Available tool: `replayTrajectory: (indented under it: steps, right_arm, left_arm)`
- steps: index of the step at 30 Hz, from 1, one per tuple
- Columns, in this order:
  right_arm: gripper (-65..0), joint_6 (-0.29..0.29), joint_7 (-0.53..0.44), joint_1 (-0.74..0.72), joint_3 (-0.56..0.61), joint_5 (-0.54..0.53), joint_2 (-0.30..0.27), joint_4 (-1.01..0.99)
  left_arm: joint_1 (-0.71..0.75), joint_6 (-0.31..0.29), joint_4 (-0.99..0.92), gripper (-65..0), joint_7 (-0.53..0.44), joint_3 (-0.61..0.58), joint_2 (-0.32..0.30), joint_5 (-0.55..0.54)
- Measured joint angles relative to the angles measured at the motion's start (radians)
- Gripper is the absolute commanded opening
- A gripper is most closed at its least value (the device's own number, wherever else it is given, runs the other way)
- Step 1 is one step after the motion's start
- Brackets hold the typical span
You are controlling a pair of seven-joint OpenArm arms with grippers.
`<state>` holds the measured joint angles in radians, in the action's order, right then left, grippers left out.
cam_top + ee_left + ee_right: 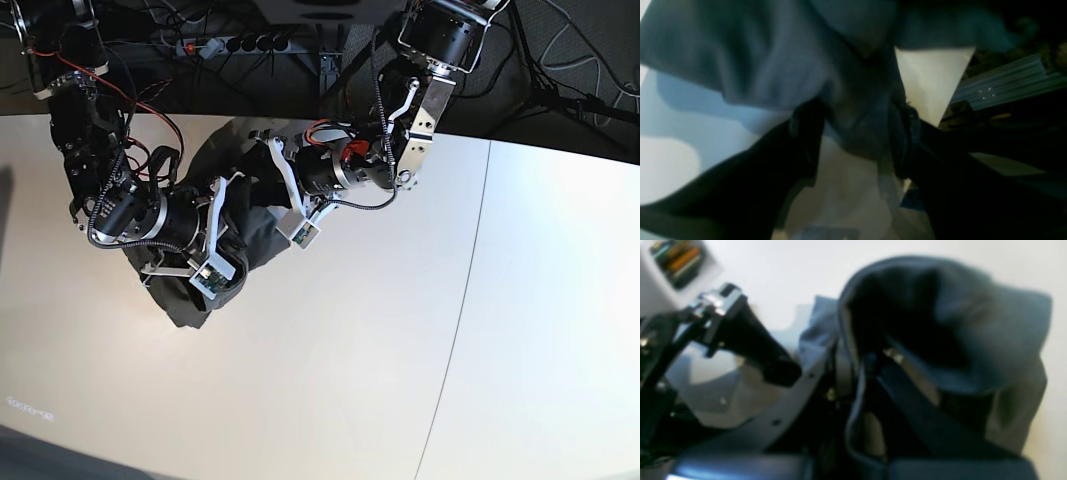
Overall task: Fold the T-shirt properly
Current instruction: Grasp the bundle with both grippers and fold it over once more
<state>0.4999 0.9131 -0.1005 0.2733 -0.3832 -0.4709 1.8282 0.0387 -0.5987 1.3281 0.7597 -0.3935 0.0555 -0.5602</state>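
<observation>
At 10 o'clock on bench point(400, 380): shirt point(255, 235) bunched in dark heap, between both arms. Right hand point(853, 370) nearly closed, pinching shirt edge; cloth draped over and around its fingers. Left hand point(853, 133) half open, a thick fold of shirt filling the gap between fingers; grip uncertain through blur. Part of shirt lifted off bench, rest trailing toward 7 o'clock.

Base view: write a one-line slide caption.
Both arms bunch the dark T-shirt near the white table's far-left edge.
</observation>
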Motion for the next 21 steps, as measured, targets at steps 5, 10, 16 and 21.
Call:
replayTrajectory:
  steps: [5, 10, 16, 21]
  right_arm:
    - [-65.0, 0.0, 0.001, -0.001, 0.071, 0.054, 0.0, 0.0]
    - [-43.3, 0.0, 0.017, -0.003, 0.123, 0.063, -0.003, 0.0]
    - [-30.3, -0.001, 0.017, -0.005, 0.127, 0.045, -0.003, 0.0]
    - [-30.3, -0.001, 0.021, -0.005, 0.127, -0.026, -0.003, 0.019]
  left_arm:
    - [0.0, -0.001, -0.001, -29.6, 0.008, 0.021, 0.003, -0.003]
    - [0.0, -0.001, -0.001, -29.6, 0.008, 0.022, 0.003, -0.003]
    - [-0.003, -0.005, 0.005, -29.6, 0.046, 0.022, -0.002, -0.012]
    - [0.0, -0.006, 0.036, -29.6, 0.066, 0.03, -0.02, -0.014]
